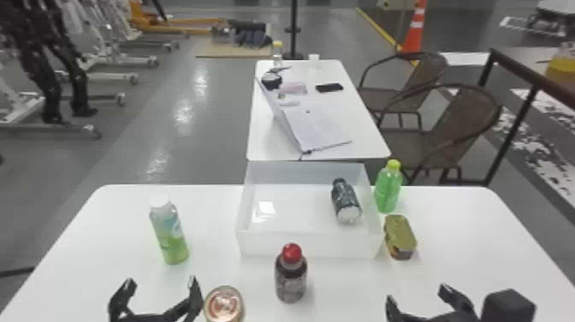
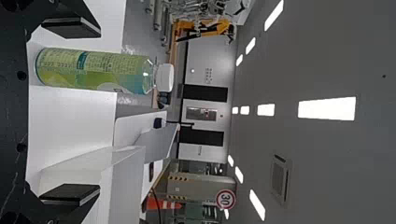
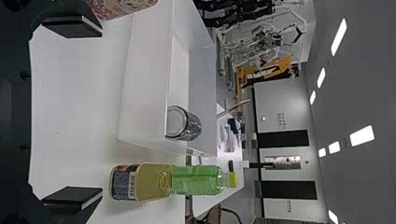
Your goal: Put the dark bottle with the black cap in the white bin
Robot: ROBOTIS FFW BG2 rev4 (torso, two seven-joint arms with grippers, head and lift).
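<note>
The dark bottle with the black cap [image 1: 345, 201] lies on its side within the white bin [image 1: 310, 244], near the bin's right wall, its cap toward the far side. In the right wrist view the same bottle [image 3: 183, 123] shows its base over the wall of the bin [image 3: 144, 79]. My left gripper [image 1: 160, 291] is open at the front left of the table, and the left wrist view has the gripper [image 2: 70, 112] with nothing between its fingers. Open too, my right gripper [image 1: 417, 295] is at the front right; in its wrist view the gripper [image 3: 72, 116] holds nothing.
A red-capped bottle [image 1: 291, 276] stands before the bin, with a can [image 1: 224, 305] beside my left gripper. A green-blue bottle [image 1: 170, 233] stands at the left. Right of the bin are a green bottle [image 1: 388, 188] and a tin [image 1: 399, 237]. Behind is another table [image 1: 265, 141].
</note>
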